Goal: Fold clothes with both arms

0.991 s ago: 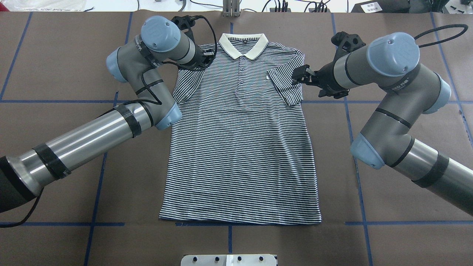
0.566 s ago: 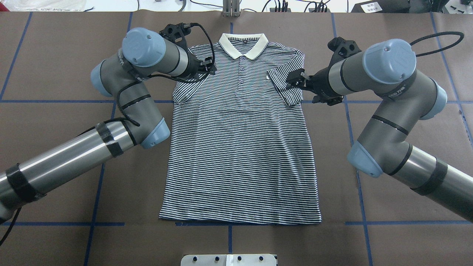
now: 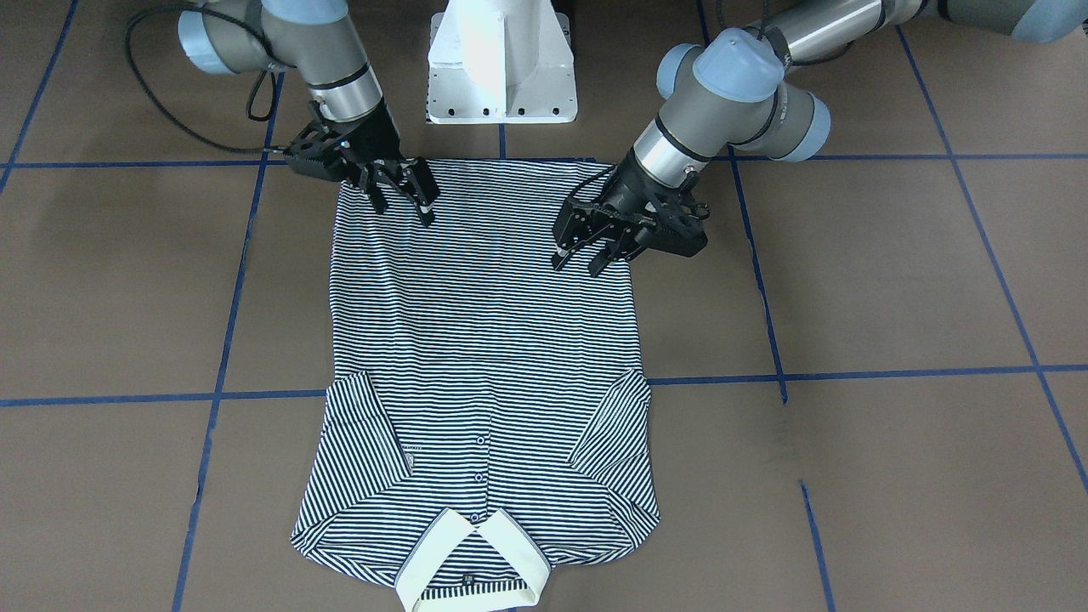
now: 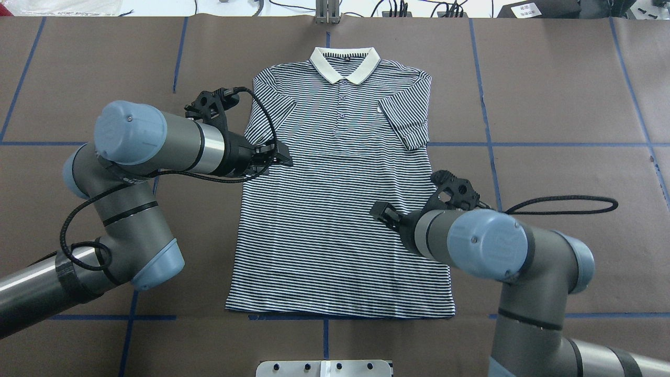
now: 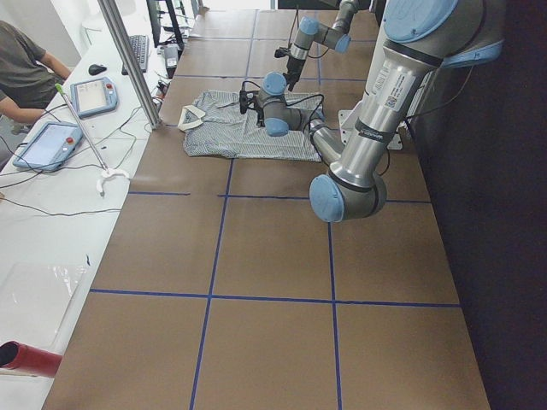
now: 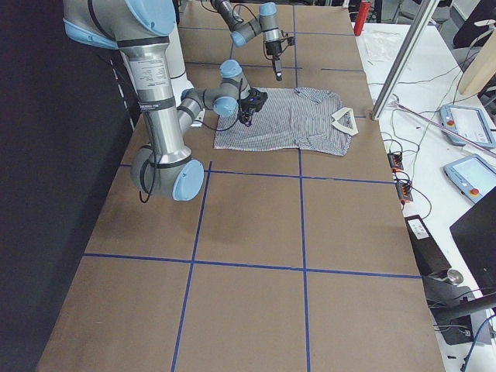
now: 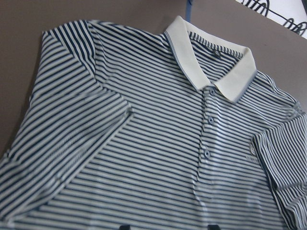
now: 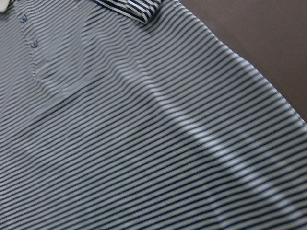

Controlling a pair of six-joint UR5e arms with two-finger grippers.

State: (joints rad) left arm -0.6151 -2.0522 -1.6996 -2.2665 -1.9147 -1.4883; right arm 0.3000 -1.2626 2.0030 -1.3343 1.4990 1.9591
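Observation:
The striped polo shirt (image 4: 340, 209) lies flat and face up on the brown table, cream collar (image 4: 345, 65) at the far side. Both sleeves are folded in over the chest. My left gripper (image 4: 280, 154) is open and empty, and hovers over the shirt's left edge just below the folded sleeve (image 4: 267, 115). My right gripper (image 4: 381, 212) is open and empty over the shirt's lower right part. The front-facing view shows the left gripper (image 3: 580, 257) and the right gripper (image 3: 402, 206) with fingers spread above the cloth. The wrist views show the shirt and some of the table.
The white pedestal base (image 3: 501, 68) stands just behind the shirt's hem. A metal plate (image 4: 324, 368) sits at the table's near edge and a metal post (image 4: 327, 10) at its far edge. An operators' desk with tablets (image 5: 51, 141) runs beyond that.
Both grippers have drawn back from the sleeves at the shoulders toward the robot. The left is now at mid-shirt, the right lower, nearer the hem. The shirt has not shifted.

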